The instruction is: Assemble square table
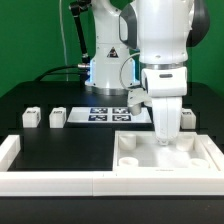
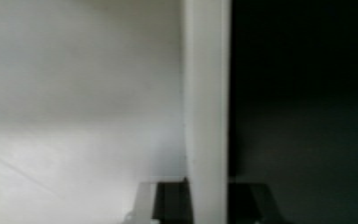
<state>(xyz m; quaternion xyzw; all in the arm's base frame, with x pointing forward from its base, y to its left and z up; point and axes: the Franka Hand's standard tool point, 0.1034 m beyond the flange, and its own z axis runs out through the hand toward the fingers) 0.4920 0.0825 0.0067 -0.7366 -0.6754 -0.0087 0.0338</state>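
Exterior view. The gripper (image 1: 165,140) points straight down over the square panel (image 1: 200,156), its tip at or just above the panel's far part. The jaws are closed on something thin, most likely the panel's edge, and I see no leg between them. The panel lies flat, sockets up, its near edge against the front border rail (image 1: 60,182). Two legs (image 1: 32,117) (image 1: 57,117) stand well apart from the panel on the exterior view's left. A third leg (image 1: 187,118) stands just beyond the panel's far edge. I cannot find the fourth. The marker board (image 1: 110,113) lies beyond the panel, toward the arm's base. The table (image 1: 60,145) is matt black; green backdrop and dark cables are behind.

Wrist view. A blurred white panel face fills one side and ends at a straight pale edge with black table beyond. Dark fingertips (image 2: 163,205) barely show.

Judgement: no leg is mounted, so this is early. It looks like the panel being nudged into place. Next the jaws must open, lift clear and go for a leg.
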